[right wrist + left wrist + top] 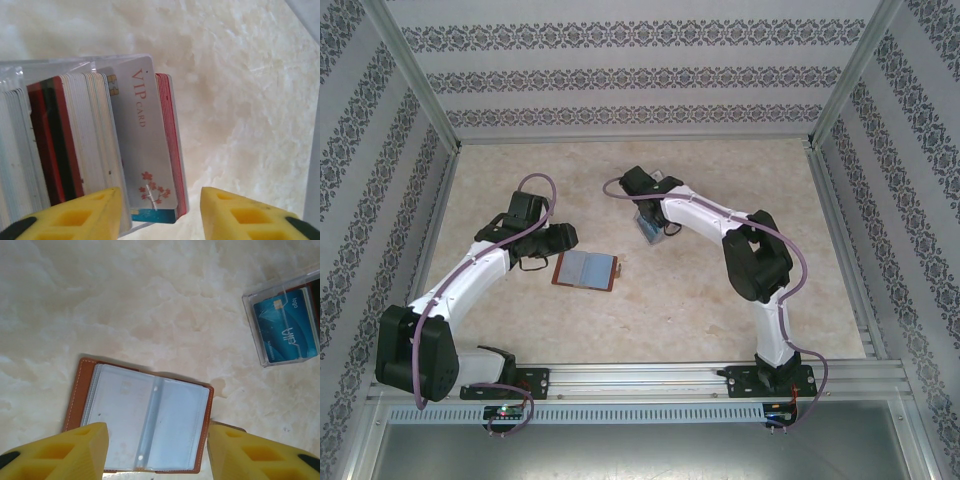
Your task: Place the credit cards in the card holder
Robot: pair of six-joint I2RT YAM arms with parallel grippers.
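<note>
On the left, your left fingers (70, 452) are about half spread and hold nothing. They hang well above the far left corner of the card holder (142, 422), which lies open and flat on the desk (125, 300), clear sleeves (120, 410) up. They don't press on it, so the holder is free to skid or fold shut the moment a card is pushed at a sleeve.

Further right stands the clear box (649, 229), packed tight with the credit cards (75, 150) on edge. A pale VIP card (145, 135) sticks out of the pack. Your right fingers (250, 215) are spread to either side of its end, with a visible gap on the right, so nothing is gripped yet.

The danger as I judge it is that neighbouring cards sit flush against that one. Closing could pinch two or three at once, or catch the wall and drag the light box up. A thin, slick card nipped at its tip may also twist or slip out on the way across.
</note>
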